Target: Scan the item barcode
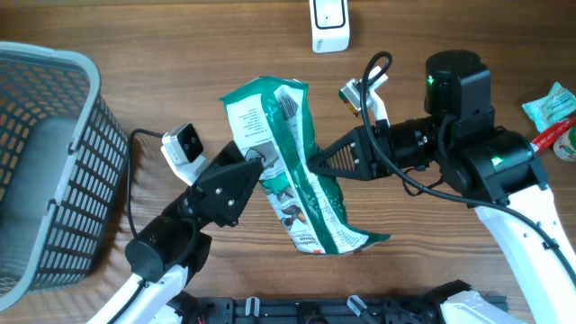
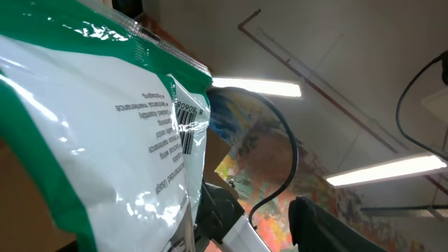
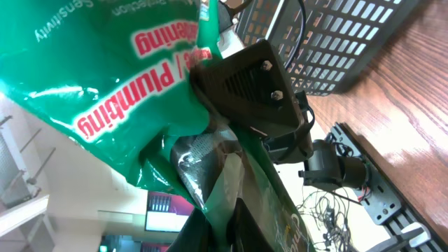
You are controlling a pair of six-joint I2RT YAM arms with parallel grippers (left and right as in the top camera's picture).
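A green and white bag [image 1: 288, 171] hangs in the air over the middle of the table. My right gripper [image 1: 312, 167] is shut on its right edge; in the right wrist view the green film [image 3: 126, 84] is bunched between the fingers of that gripper [image 3: 227, 213]. My left gripper [image 1: 259, 162] sits at the bag's left edge, jaws open. In the left wrist view one dark finger [image 2: 318, 227] stands well apart from the bag [image 2: 84, 140], and the barcode [image 2: 186, 136] shows on the white side. A white scanner [image 1: 329, 25] stands at the table's far edge.
A grey mesh basket [image 1: 54, 162] takes up the left side. At the far right lie a green packet [image 1: 549, 103] and a red item [image 1: 560, 135]. A black rail [image 1: 342, 310] runs along the near edge.
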